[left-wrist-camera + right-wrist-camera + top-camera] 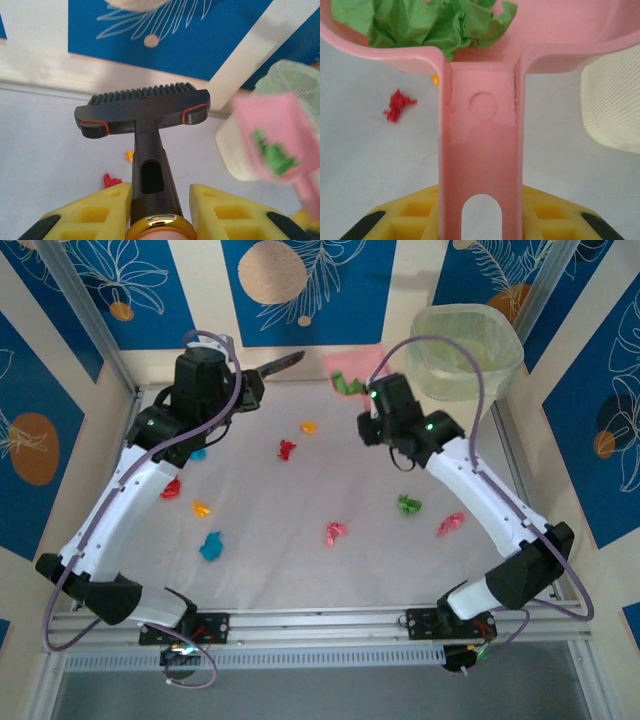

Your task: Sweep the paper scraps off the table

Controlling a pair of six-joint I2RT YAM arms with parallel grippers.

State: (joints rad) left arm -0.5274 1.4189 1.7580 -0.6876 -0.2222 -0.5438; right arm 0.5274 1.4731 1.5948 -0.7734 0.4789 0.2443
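Green paper scrap in pink dustpan, ahead of right tool clamped on its handle.

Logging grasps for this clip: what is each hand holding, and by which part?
Left hand grips the black brush by its handle; right hand grips the pink dustpan by its handle.

No readable text, labels, brands, numbers or signs anywhere

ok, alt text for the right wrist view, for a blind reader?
The right gripper clamps the handle of a pink dustpan holding a crumpled green paper scrap. Beyond it is the white table, with a red scrap at left and a pale ribbed container at right.
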